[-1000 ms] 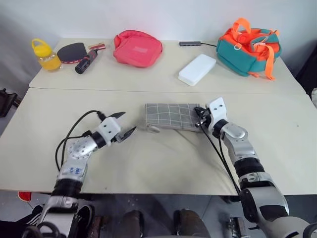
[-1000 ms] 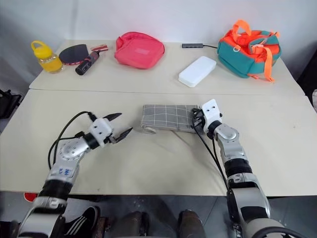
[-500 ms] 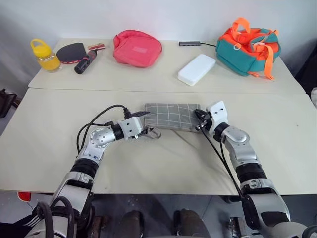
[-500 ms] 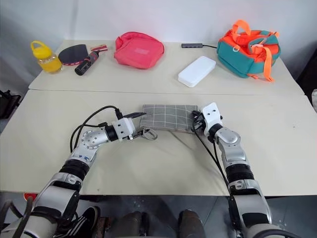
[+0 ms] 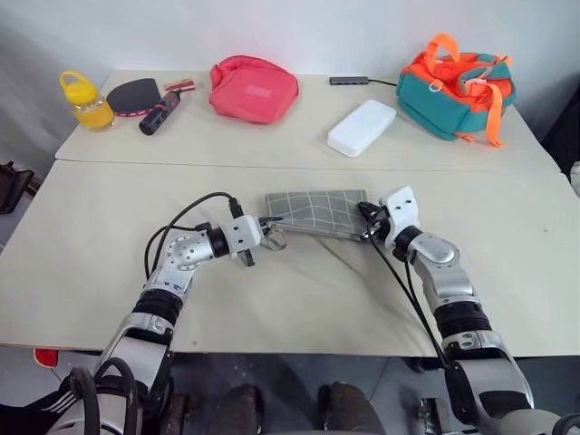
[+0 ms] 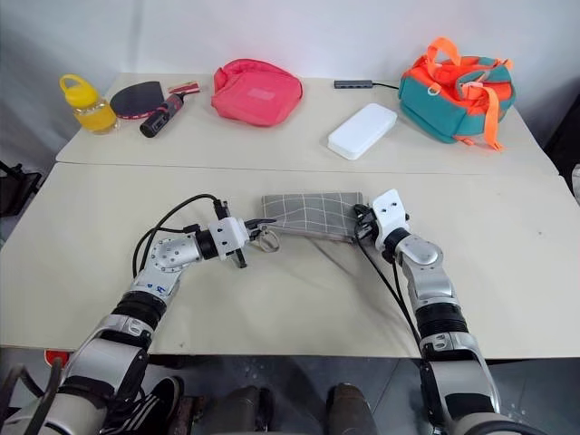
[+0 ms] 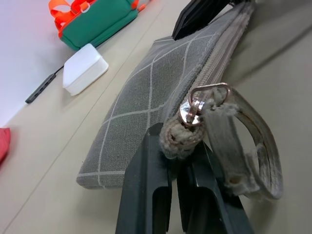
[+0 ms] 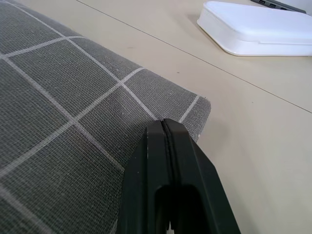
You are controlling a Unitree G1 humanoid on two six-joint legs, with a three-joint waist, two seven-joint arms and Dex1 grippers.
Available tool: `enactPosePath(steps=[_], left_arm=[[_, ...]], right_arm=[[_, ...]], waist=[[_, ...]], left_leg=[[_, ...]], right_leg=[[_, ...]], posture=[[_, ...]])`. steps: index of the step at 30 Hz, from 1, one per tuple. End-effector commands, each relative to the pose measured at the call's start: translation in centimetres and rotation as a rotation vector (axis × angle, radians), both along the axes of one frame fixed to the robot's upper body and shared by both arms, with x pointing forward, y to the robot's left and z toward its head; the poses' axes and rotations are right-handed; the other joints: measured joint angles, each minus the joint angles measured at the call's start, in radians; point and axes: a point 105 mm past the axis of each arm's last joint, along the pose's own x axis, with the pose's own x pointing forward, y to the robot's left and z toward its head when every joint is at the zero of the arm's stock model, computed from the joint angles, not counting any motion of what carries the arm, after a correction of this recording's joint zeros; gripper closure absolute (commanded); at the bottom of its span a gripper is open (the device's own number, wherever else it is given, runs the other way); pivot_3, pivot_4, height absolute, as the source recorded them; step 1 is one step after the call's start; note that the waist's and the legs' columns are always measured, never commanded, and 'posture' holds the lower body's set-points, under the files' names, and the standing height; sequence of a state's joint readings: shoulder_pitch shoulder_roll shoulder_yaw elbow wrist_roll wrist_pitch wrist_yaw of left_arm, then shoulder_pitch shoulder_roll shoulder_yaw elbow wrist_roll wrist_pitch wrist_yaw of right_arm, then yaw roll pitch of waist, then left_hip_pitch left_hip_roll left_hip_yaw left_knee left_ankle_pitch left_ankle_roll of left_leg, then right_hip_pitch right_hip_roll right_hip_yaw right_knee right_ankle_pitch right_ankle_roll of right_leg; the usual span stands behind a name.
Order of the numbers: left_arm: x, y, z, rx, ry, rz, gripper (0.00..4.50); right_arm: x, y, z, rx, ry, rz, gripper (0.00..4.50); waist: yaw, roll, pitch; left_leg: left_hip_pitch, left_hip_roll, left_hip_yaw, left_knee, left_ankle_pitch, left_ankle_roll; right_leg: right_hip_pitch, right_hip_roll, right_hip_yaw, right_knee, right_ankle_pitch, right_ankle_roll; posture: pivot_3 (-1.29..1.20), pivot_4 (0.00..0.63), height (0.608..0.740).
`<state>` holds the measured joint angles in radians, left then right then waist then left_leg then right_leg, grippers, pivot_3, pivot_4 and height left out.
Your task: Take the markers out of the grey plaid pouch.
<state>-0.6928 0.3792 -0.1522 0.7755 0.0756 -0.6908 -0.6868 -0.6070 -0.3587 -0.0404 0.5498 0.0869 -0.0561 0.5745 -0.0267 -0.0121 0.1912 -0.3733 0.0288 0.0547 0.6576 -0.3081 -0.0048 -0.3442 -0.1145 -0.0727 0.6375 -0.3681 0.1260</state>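
Clamping the zipper end of the grey plaid pouch [image 5: 315,213], the left fingers [image 7: 168,183] were shut, while the right fingers [image 8: 168,156] pinched its opposite corner, the pouch stretched between them on the near counter [image 5: 290,308].

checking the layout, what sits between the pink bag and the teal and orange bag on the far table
In the left eye view, a white flat box lies between the pink bag and the teal and orange bag, with a dark slim hub on its cable just behind it.
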Motion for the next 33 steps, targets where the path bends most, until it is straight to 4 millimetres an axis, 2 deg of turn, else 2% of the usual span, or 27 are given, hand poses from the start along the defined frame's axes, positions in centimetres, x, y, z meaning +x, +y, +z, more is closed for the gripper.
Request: enactPosePath(steps=[1, 4, 7, 9, 11, 13, 16, 24, 32, 33], left_arm=[[-0.5, -0.8, 1.3, -0.040, -0.041, -0.016, 4.50], [-0.7, -0.9, 1.5, -0.037, -0.051, 0.009, 4.50], [-1.1, -1.2, 1.0, -0.050, -0.024, 0.048, 4.50], [-1.7, -1.5, 0.6, -0.047, -0.013, 0.064, 4.50], [-2.2, -1.8, 0.5, -0.065, 0.003, 0.082, 4.50], [-2.7, -2.3, 0.5, -0.068, 0.009, 0.089, 4.50], [-3.3, -2.9, 0.8, -0.089, 0.024, 0.087, 4.50], [-3.2, -2.8, 1.6, -0.091, 0.040, 0.103, 4.50], [-3.1, -1.8, 1.7, -0.143, 0.077, 0.145, 4.50], [-3.2, -1.8, 1.8, -0.172, 0.106, 0.129, 4.50]], right_arm=[[-1.1, 0.6, 3.2, 0.017, -0.100, 0.108, 3.90], [-3.3, 1.7, 5.3, -0.037, -0.186, 0.252, 2.86], [-7.1, 3.7, 5.6, -0.184, -0.235, 0.446, 1.84], [-9.6, 5.1, 5.3, -0.226, -0.246, 0.544, 1.84], [-11.0, 6.3, 4.4, -0.353, -0.295, 0.584, 1.84], [-10.9, 6.5, 3.6, -0.498, -0.373, 0.543, 1.84], [-8.8, 5.6, 3.2, -0.627, -0.472, 0.392, 1.84], [-6.4, 5.0, 2.7, -0.736, -0.577, 0.303, 1.84], [-5.9, 5.5, 3.5, -0.678, -0.585, 0.304, 4.49], [-5.9, 5.4, 3.5, -0.676, -0.583, 0.299, 4.49]], waist=[[0.000, 0.000, 0.000], [0.000, 0.000, 0.000], [0.002, 0.000, 0.000], [0.004, 0.000, 0.000], [0.003, 0.000, 0.000], [0.002, 0.000, 0.000], [0.004, 0.000, 0.000], [0.005, 0.000, 0.000], [0.003, 0.000, 0.000], [0.003, 0.000, 0.000]], left_leg=[[-0.001, 0.000, 0.000, 0.000, 0.000, 0.000], [-0.002, 0.000, -0.001, 0.000, 0.000, 0.000], [-0.003, 0.000, -0.002, 0.000, 0.000, 0.000], [-0.003, 0.000, -0.002, -0.001, 0.000, 0.000], [-0.002, 0.000, -0.002, -0.001, 0.000, 0.000], [-0.002, 0.000, -0.002, 0.000, 0.000, 0.000], [-0.002, -0.001, -0.001, 0.002, 0.001, 0.001], [-0.002, -0.001, -0.001, 0.004, 0.001, 0.001], [-0.002, 0.000, -0.001, 0.004, 0.001, 0.001], [-0.002, 0.000, -0.001, 0.004, 0.001, 0.001]], right_leg=[[0.000, 0.000, 0.000, 0.000, 0.000, 0.000], [-0.001, 0.000, -0.001, 0.000, 0.000, 0.000], [-0.001, 0.000, -0.001, -0.001, 0.000, 0.000], [-0.001, 0.000, -0.002, -0.002, 0.000, 0.000], [-0.001, 0.000, -0.002, -0.002, 0.000, 0.000], [0.000, 0.000, -0.002, -0.002, 0.000, 0.000], [0.000, -0.001, -0.001, -0.002, 0.000, 0.000], [0.000, -0.001, -0.001, -0.004, 0.000, 0.000], [0.001, 0.000, -0.002, -0.002, 0.000, 0.000], [0.001, -0.001, -0.002, -0.001, 0.000, 0.000]], posture=[[0.00, 0.150, 0.740], [0.00, 0.150, 0.740], [0.00, 0.150, 0.740], [0.00, 0.150, 0.740], [0.00, 0.150, 0.740], [0.00, 0.150, 0.740], [0.00, 0.150, 0.740], [0.00, 0.150, 0.740], [0.00, 0.150, 0.740], [0.00, 0.150, 0.740]])
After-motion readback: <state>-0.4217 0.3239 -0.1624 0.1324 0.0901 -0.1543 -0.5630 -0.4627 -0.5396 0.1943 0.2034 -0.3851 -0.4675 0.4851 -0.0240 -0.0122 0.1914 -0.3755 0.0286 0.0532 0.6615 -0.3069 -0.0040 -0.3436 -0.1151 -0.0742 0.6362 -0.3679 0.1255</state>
